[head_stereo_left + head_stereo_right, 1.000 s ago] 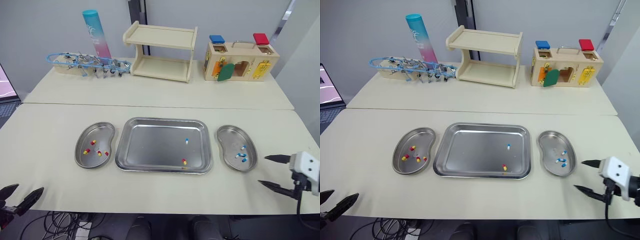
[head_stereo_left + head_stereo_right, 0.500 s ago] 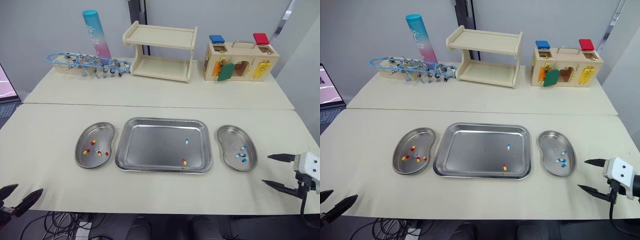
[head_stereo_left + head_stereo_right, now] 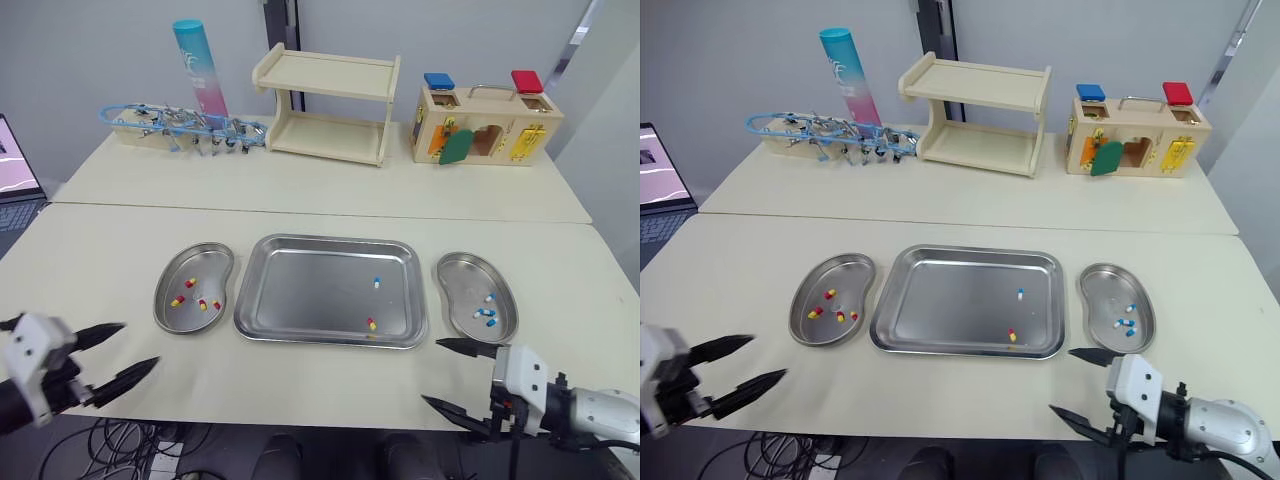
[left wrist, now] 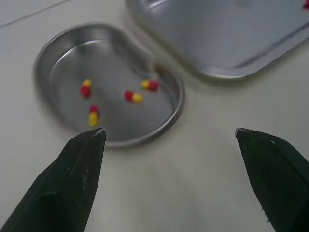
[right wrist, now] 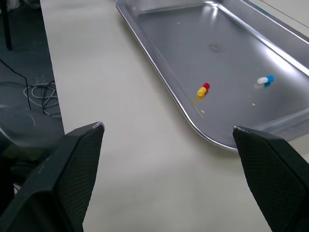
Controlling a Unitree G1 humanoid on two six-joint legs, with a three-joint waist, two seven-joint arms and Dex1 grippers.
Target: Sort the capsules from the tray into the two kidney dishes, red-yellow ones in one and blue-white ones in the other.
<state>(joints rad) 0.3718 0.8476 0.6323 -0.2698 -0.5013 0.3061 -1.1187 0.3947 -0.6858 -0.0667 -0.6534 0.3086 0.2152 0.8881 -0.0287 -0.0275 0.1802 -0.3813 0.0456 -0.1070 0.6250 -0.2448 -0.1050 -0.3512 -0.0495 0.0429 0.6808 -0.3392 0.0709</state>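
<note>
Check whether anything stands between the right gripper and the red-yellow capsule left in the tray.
Nothing visible does. The right gripper, open, hangs above bare table just in front of the tray, and the red-yellow capsule lies close inside the tray's near rim. Only that low rim lies between them.

Beige table (image 3: 90,260), tray (image 3: 300,295), left dish (image 3: 205,262), right dish (image 3: 462,275), wooden shelf (image 3: 325,105)

Open tabletop (image 3: 300,378) lies between the left hand (image 3: 140,343), the right hand (image 3: 431,371) and the low-rimmed tray (image 3: 310,290)

one tray (image 3: 310,290), two kidney dishes (image 3: 203,264), five red-yellow capsules (image 3: 371,324).
</note>
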